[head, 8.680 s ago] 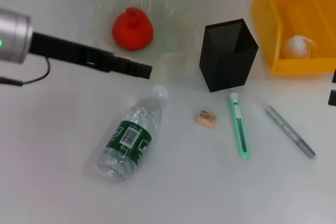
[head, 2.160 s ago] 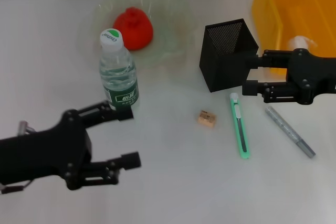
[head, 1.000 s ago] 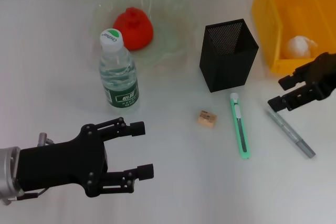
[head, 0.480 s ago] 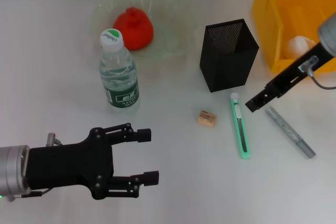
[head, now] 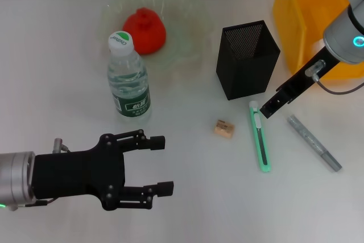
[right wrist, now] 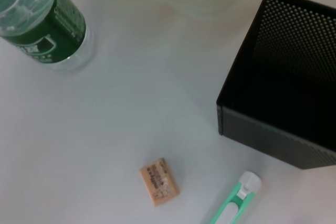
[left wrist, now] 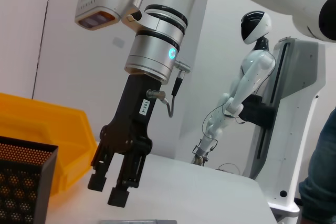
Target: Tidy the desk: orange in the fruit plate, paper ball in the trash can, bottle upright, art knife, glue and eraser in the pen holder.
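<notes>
Step in hand: picking up the art knife [head: 260, 137], I judge, since the right gripper [head: 271, 107] hangs just beside its white end, close to the front corner of the pen holder [head: 247, 59].
Right gripper state: fingers wide apart with nothing between them, as the left wrist view [left wrist: 111, 189] shows.
Art knife place: flat on the table [head: 187, 209], in front of the pen holder, its white tip nearest to the holder.
How to do it well: lower the fingers across the slim body, not along it, and close near the middle so the knife does not tip; keep away from the mesh wall of the holder.
Other small things: the eraser [head: 223, 128] lies in front of the pen holder on the bottle side of the knife; the glue [head: 314, 142] lies on the other side of the knife.
Done already: the orange [head: 144, 30] sits in the fruit plate [head: 185, 9], and the bottle [head: 129, 78] stands upright to the left of the pen holder.
Trash can [head: 296, 21]: behind the pen holder to the right, partly covered by the right arm; the paper ball cannot be seen now.
Left gripper [head: 157, 164]: wide open and empty, low in front of the bottle, well apart from the pen holder.
Difference from half a second ago: the right gripper has moved nearer to the knife's tip, and the arm now hides the paper ball.
</notes>
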